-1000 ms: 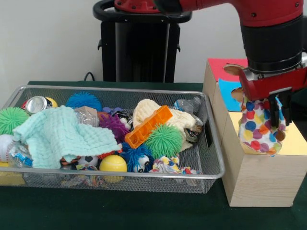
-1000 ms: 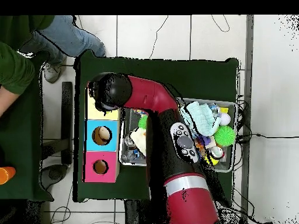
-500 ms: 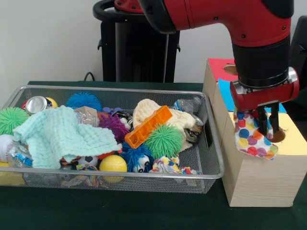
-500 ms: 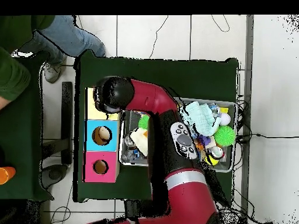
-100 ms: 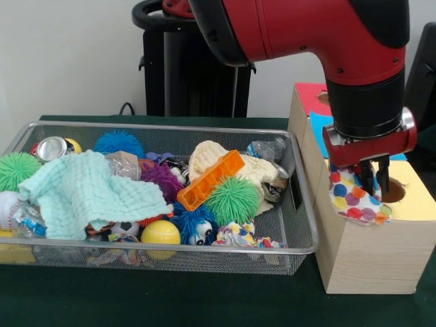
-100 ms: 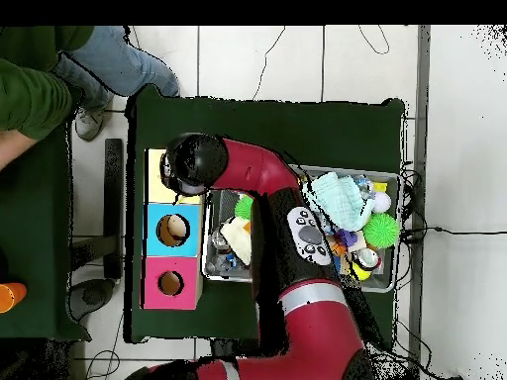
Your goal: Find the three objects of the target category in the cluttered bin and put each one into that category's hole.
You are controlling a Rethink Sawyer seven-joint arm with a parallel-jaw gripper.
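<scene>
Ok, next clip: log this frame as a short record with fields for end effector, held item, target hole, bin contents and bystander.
end effector: end effector over the yellow section of the sorting box, shut on the cloth
held item: polka-dot cloth, draped on the yellow top beside the hole
target hole: yellow-section hole, cloth not yet inside
bin contents: wire bin holds a mint cloth, orange block, green spiky ball, yellow ball, crushed can
bystander: a person at the overhead view's upper left edge
</scene>
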